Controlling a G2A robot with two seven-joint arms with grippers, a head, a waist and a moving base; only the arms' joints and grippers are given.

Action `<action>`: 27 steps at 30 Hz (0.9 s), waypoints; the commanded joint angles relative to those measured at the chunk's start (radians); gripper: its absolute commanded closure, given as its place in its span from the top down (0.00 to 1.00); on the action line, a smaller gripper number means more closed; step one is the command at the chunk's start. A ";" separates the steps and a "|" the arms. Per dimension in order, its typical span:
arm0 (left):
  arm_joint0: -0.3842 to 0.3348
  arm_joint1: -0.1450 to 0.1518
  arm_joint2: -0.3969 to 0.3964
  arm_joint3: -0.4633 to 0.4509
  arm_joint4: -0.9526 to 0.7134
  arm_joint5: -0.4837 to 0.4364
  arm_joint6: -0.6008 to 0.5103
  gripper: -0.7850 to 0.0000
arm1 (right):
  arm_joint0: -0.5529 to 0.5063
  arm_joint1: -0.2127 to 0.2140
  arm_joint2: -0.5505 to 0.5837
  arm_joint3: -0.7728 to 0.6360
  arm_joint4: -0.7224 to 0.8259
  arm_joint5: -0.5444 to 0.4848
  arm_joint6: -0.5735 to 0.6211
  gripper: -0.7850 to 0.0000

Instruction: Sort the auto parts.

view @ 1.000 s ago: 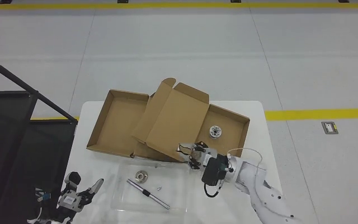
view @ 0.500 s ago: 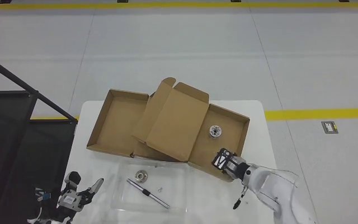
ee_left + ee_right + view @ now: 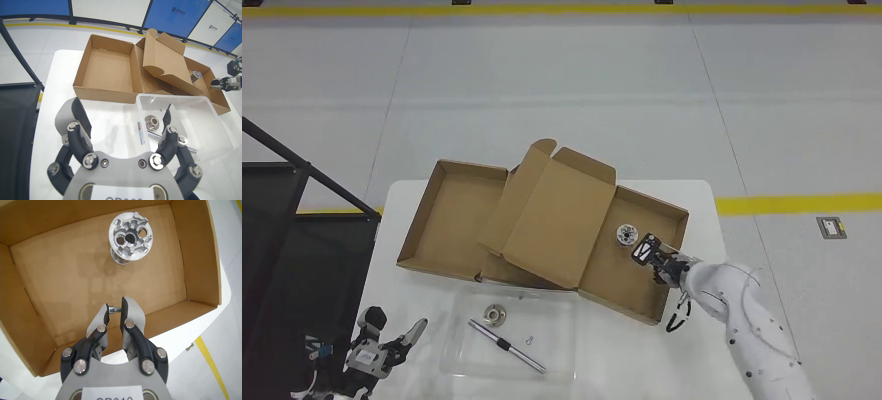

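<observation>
Your right gripper (image 3: 115,308) pinches the small bolt (image 3: 113,309) end to end at mid-frame above the box (image 3: 196,256) floor, so lower it clear of the silver hub (image 3: 130,238) up top before releasing, while the left gripper (image 3: 397,325) hangs wide open at the top view's lower left.

Right hand (image 3: 645,250), with bolt (image 3: 113,309), shifted from tray (image 3: 452,340) side into cardboard box (image 3: 654,201)

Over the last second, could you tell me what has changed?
The right tool, shut on a small bolt, swung from by the clear tub to above the right-hand box. The left tool, the ring and rod in the tub and the round part in that box stayed put.
</observation>
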 commanded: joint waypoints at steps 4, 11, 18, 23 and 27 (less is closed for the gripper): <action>0.000 0.000 0.000 0.000 0.000 0.000 0.000 1.00 | 0.096 -0.014 -0.057 0.123 0.008 0.000 -0.054 0.00; 0.000 0.000 0.000 0.000 0.000 0.000 0.000 1.00 | 0.167 -0.031 -0.109 0.249 0.015 0.037 -0.076 0.21; 0.000 0.000 0.000 0.000 0.000 0.000 0.000 1.00 | 0.167 -0.031 -0.119 0.263 0.009 0.050 -0.117 0.54; 0.000 0.000 0.000 0.000 0.000 0.000 0.000 1.00 | 0.104 -0.017 -0.094 0.121 -0.021 0.061 -0.097 0.64; 0.000 0.000 0.000 0.000 0.000 0.000 0.000 1.00 | 0.004 0.004 -0.042 -0.076 -0.039 0.048 -0.099 0.69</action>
